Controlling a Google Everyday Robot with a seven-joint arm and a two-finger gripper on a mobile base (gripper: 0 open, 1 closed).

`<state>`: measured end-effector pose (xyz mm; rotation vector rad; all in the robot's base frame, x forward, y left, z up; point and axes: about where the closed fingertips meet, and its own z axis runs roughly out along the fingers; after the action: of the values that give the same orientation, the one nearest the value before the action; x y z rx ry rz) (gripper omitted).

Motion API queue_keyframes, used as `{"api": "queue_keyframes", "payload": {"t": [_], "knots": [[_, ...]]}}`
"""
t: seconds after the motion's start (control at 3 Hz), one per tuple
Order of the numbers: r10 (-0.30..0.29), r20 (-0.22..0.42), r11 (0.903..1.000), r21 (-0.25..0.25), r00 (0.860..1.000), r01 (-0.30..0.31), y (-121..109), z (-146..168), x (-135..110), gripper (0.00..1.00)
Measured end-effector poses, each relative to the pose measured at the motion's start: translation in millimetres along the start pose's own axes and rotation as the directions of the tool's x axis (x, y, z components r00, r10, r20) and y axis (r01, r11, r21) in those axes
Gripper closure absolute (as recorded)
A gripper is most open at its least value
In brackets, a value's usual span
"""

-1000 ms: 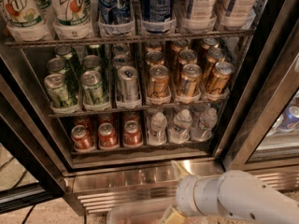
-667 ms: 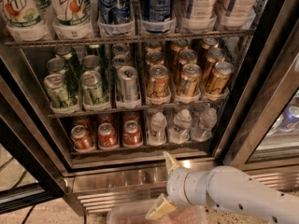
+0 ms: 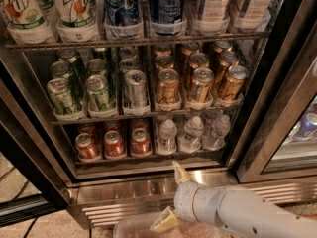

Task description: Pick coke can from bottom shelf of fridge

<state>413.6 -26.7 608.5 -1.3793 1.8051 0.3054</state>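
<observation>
Three red coke cans (image 3: 114,144) with silver tops stand in the front row at the left of the bottom shelf (image 3: 148,158), with more red cans behind them. The fridge (image 3: 261,96) has a black frame and a ribbed steel base (image 3: 124,192). My gripper (image 3: 172,197) is on the white arm coming in from the lower right. It is open and empty, in front of the steel base, below the shelf and to the right of the red cans. One fingertip (image 3: 179,171) points up toward the shelf edge.
Small water bottles (image 3: 192,132) fill the right of the bottom shelf. The middle rack holds green cans (image 3: 62,95), a silver can (image 3: 134,88) and gold-orange cans (image 3: 199,85). Bottles and blue cans stand above. The open glass door (image 3: 297,128) is at the left. A clear plastic item (image 3: 132,229) lies below.
My arm has moved left along the steel base. The gripper came into view from behind the wrist, its fingers spread, and now sits closer to the bottom shelf.
</observation>
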Motion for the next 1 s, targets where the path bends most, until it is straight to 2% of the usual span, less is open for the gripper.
{"api": "queue_keyframes", "payload": {"t": [0.33,0.67,1.0], "knots": [[0.001,0.099,0.9951,0.098,0.995,-0.011,4,23,-3,0.19],[-0.001,0.165,0.977,0.211,0.986,-0.034,-11,43,-5,0.26],[-0.008,0.206,0.9505,0.306,0.979,-0.056,-31,58,-7,0.37]]}}
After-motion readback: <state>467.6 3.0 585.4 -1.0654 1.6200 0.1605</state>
